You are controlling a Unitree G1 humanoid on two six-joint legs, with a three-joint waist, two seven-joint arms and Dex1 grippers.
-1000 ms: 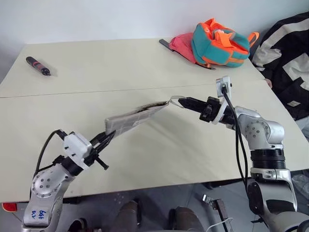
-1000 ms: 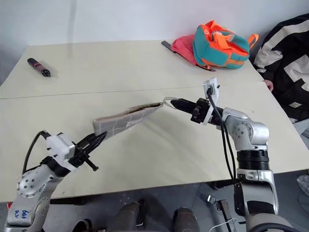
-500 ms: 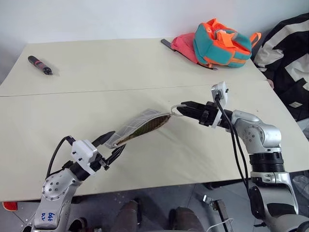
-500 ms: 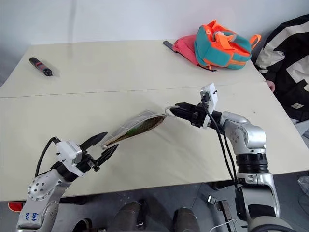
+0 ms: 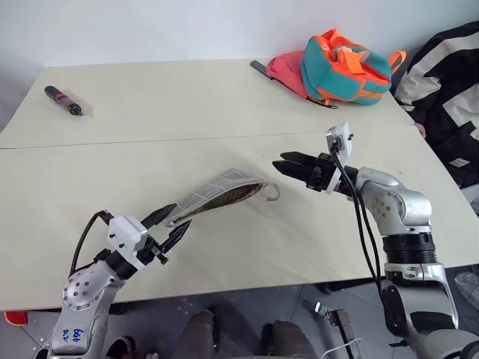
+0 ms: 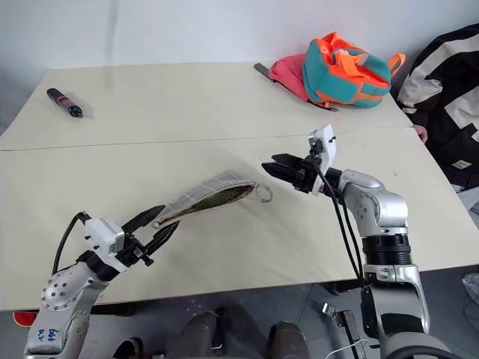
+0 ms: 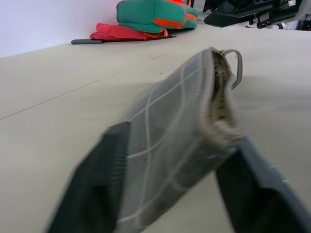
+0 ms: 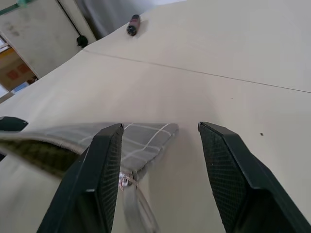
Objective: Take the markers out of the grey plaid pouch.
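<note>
Left gripper [image 5: 171,226]: fingers parted around the pouch's near end, no longer pinching it.
Grey plaid pouch [image 5: 217,197]: dropped to the table [image 5: 150,149], mouth unzipped.
Right gripper [image 5: 281,164]: jaws wide, pull ring [image 5: 271,193] released.
Markers: none visible; emptying not yet begun.

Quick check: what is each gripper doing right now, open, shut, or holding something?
Left gripper: open, its fingers on either side of the near end of the grey plaid pouch.
Right gripper: open, holding nothing, just beyond the pouch's ring end.
</note>
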